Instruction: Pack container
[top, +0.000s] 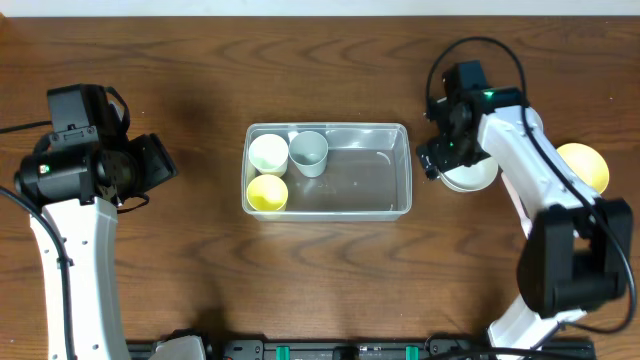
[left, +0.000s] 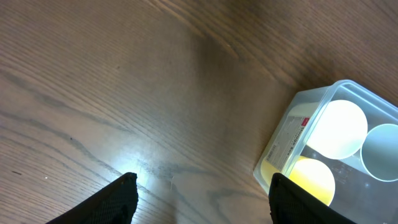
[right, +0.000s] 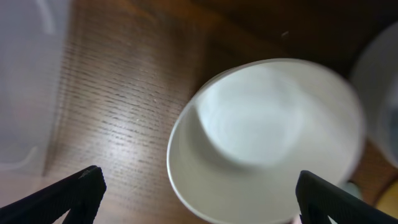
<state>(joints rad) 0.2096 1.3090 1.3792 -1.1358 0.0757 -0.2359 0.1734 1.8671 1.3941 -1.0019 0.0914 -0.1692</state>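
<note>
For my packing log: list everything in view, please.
Container: one, clear, table centre.
White bowls: two; one in the container, one on the table to its right.
Yellow bowls: two; one in the container, one far right.
Cup: one, pale grey-blue, in the container.
Table: one, brown wood.
Left arm: jaws open over bare wood.
Right arm: jaws open over the outer white bowl.

Dark brown wood-grain tabletop. Clear container with a white bowl, yellow bowl and pale grey cup. Near the right edge, a second white bowl and a second yellow bowl.
</note>
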